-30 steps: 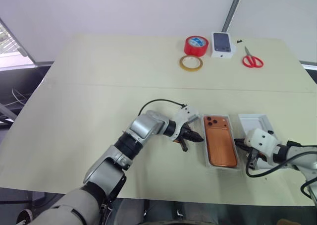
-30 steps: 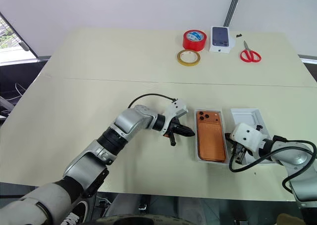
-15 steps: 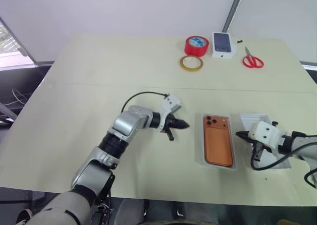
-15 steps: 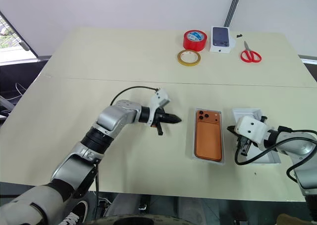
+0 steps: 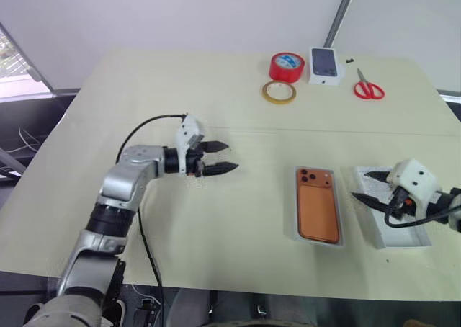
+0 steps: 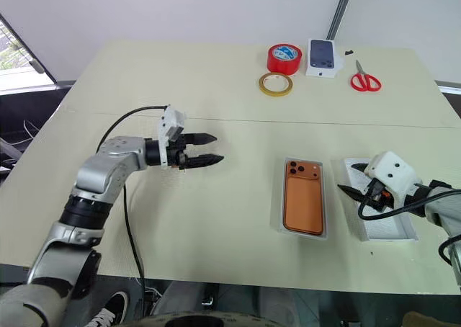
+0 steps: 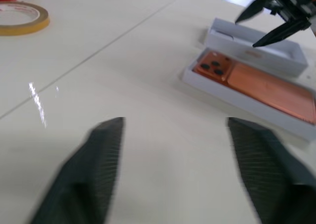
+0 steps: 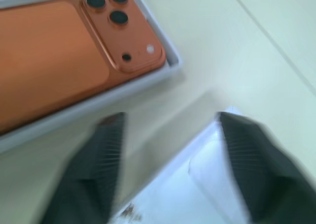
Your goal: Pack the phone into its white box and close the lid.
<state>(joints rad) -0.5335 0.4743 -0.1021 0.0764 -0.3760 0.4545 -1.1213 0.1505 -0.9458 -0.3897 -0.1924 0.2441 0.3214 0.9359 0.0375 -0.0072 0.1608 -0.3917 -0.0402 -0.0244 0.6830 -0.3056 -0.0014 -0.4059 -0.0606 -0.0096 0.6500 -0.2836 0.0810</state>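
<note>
In the white box point(image 5: 300, 230), the phone point(image 5: 319, 210), lengthwise front-to-back, lenses far end.

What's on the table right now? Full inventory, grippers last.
phone: 1, orange, lying camera side up in the white box
white box: 1, white, front right of the table
lid: 1, white, right of the white box, under the right gripper
tape roll: 1, red, far edge
tape ring: 1, yellowish, in front of the red roll
small box: 1, white with dark phone picture, far edge
scissors: 1, red handles, far right
table: 1, pale yellow
left gripper: open, holding nothing
right gripper: open, over the lid
</note>
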